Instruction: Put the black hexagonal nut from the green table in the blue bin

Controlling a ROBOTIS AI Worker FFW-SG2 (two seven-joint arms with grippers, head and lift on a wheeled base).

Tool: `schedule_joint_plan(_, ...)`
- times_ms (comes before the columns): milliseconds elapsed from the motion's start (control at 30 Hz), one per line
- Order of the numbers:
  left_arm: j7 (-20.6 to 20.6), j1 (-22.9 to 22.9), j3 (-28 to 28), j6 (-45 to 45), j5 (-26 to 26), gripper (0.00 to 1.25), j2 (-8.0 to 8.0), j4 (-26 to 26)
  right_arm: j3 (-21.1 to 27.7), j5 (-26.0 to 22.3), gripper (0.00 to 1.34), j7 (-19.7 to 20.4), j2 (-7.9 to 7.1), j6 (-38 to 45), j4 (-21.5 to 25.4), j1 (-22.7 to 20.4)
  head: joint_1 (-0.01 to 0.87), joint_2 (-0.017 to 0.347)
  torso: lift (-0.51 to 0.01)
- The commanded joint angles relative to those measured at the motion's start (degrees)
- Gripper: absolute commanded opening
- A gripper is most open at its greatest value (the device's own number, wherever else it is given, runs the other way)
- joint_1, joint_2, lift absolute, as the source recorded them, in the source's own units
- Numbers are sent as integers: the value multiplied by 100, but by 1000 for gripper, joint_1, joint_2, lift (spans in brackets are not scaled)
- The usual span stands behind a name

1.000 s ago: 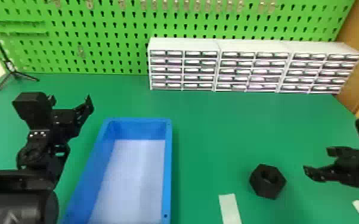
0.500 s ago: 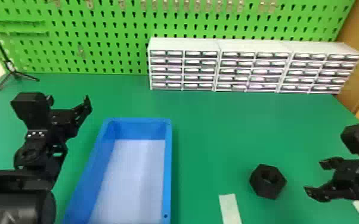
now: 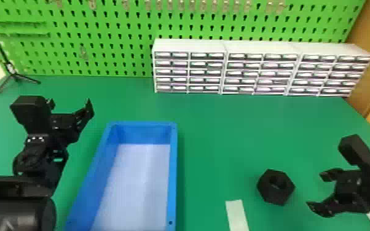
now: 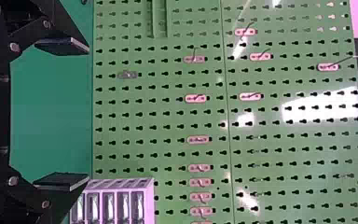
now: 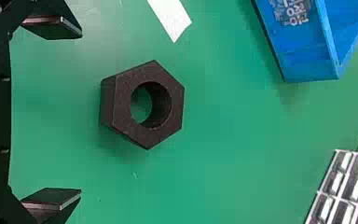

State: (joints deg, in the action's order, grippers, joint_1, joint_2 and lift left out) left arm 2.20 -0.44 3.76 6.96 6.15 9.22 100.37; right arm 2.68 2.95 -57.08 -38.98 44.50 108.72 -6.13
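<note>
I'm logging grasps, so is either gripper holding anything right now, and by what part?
Nothing is held: the left gripper and right gripper are open, and the nut lies on the table.

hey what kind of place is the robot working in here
It looks like a workshop or robotics lab bench, judging by the green pegboard with metal hooks along its top, the white cabinet of small drawers in front of it, and the green table.
</note>
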Motion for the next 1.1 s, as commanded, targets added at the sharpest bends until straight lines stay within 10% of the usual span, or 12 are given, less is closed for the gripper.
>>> schedule_joint_plan(0,0,0,-16,7,-9,948,1,0,-75,-14,1230,-5,-30,14,0,41,683,28,-96)
schedule_joint_plan(1067,0,-44,-42,42,-35,948,1,0,-260,3,1229,-5,-109,67,-9,156,683,28,-96)
